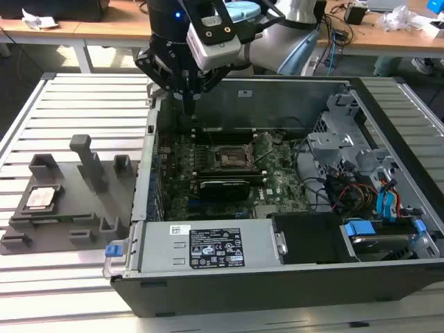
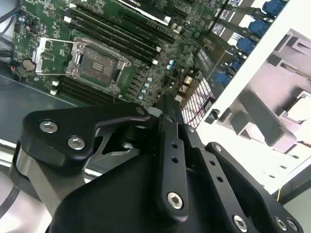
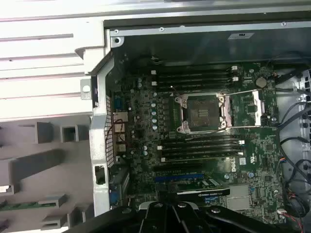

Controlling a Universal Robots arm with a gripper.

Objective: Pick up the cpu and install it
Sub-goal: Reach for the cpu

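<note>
The black claw (image 1: 189,104), closed and empty, hovers over the open dark computer case (image 1: 277,295). The flat silver-grey square cpu (image 1: 41,198) lies well apart from it — toward the exterior view's left.

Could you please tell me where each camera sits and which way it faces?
Exterior view: off the arm, looking down on the open computer case and the cpu in the grey tray at the exterior view's left; arm and end effector hang over the case.
First wrist view: on the arm, facing down at the motherboard; the end effector shows at one edge.
Second wrist view: on the arm, looking slantwise past the end effector at the motherboard.
All three share the cpu socket.
</note>
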